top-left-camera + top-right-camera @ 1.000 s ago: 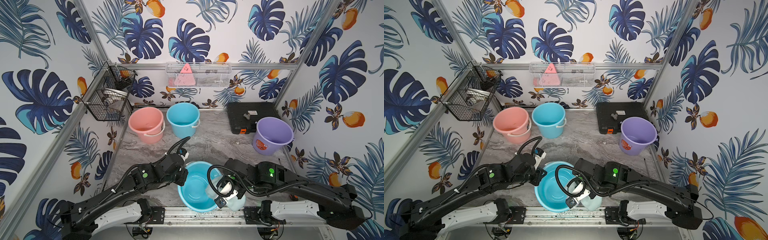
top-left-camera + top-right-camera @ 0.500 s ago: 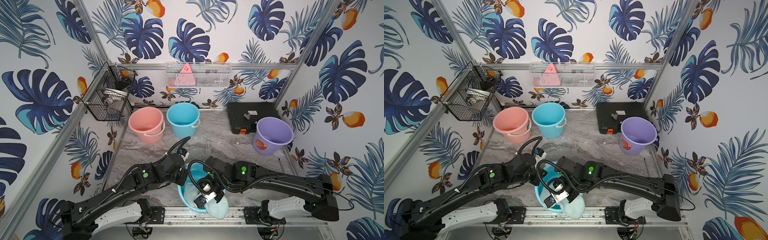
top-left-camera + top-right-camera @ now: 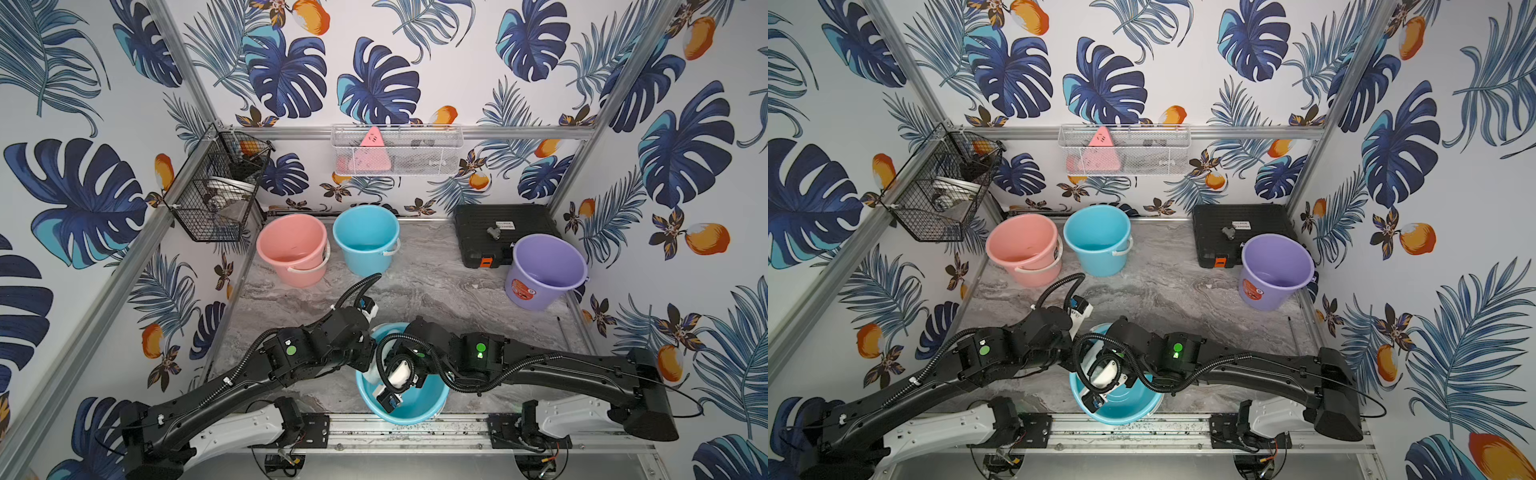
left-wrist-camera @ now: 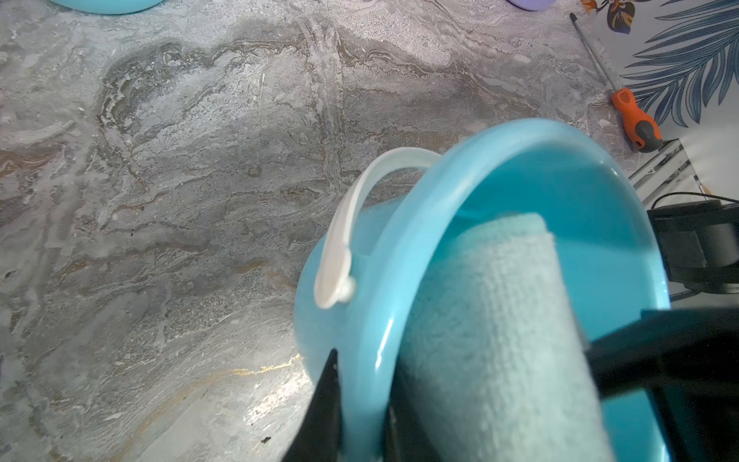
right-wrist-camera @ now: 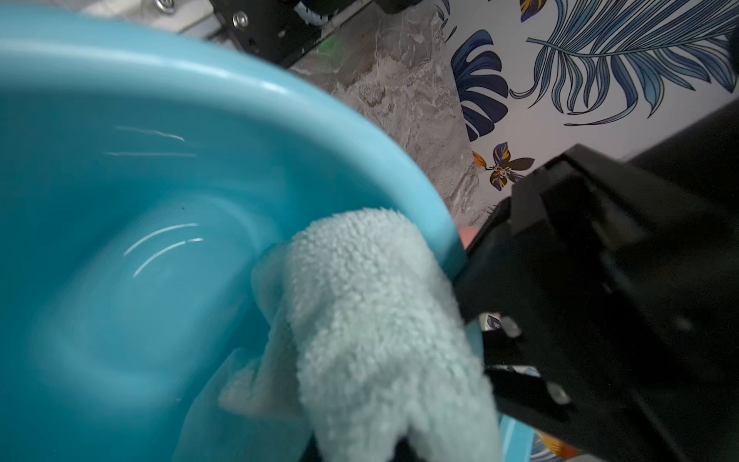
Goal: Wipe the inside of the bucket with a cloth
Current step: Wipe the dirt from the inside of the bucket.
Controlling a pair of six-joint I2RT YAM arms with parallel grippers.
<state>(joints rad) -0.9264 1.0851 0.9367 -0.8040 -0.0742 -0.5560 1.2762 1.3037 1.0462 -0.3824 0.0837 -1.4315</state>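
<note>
Wiping now: my right gripper [image 5: 400,451] clamps the cloth [image 5: 380,320] inside the bottom-centre bucket [image 3: 424,402], left gripper [image 4: 360,400] pinches its rim; next I'd sweep round the wall.

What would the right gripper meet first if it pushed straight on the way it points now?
The pale mint fluffy microfibre cloth the right gripper is shut on leads; ahead of it, probably the inner wall of the light blue plastic bucket, near the rim, though depth is unclear.
</note>
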